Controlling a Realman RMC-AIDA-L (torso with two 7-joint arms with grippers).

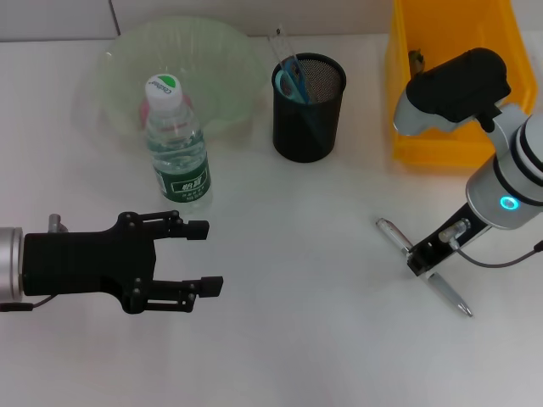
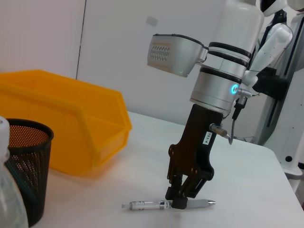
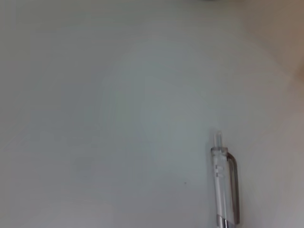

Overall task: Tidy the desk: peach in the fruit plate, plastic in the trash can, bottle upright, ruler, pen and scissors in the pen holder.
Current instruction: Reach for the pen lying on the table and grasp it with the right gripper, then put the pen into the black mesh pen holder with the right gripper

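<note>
A clear pen (image 1: 424, 270) lies on the white table at the right; it also shows in the left wrist view (image 2: 147, 205) and the right wrist view (image 3: 225, 187). My right gripper (image 1: 419, 261) points down at the pen's middle, its fingers drawn together on the pen at table level, as the left wrist view (image 2: 179, 203) shows. The water bottle (image 1: 176, 144) stands upright in front of the green fruit plate (image 1: 221, 59). The black mesh pen holder (image 1: 309, 106) holds blue-handled scissors (image 1: 293, 80). My left gripper (image 1: 208, 257) is open and empty, low at the left.
A yellow bin (image 1: 450, 127) stands at the back right, just behind the right arm; it also shows in the left wrist view (image 2: 71, 123). A pinkish shape shows in the plate behind the bottle.
</note>
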